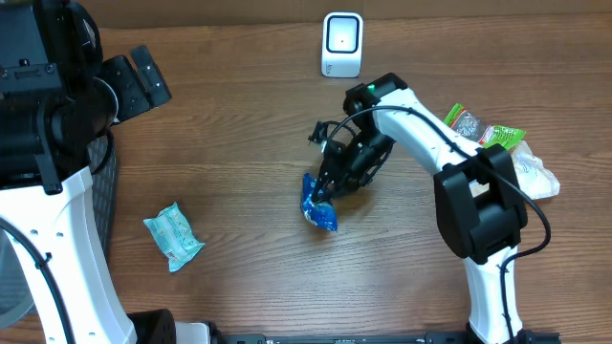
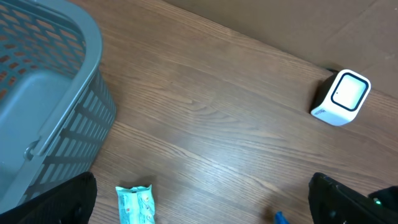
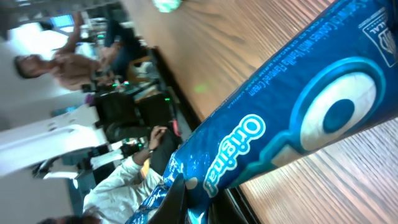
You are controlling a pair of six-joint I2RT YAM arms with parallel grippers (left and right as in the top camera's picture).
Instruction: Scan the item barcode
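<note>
Blue packet (image 3: 280,118), scanner (image 1: 341,44) beyond, teal pouch (image 1: 173,235) aside

The blue packet (image 3: 311,112) bears the word "Original" in white; its smaller print is unreadable.

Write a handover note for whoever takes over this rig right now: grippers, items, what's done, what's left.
Left gripper: jaws open, empty, by the grey basket.
Right gripper: jaws shut on the blue packet, mid-table.
Scanner stands at the far edge; teal packet lies untouched.
Done: blue packet gripped. Left: bring its barcode to the scanner.
</note>
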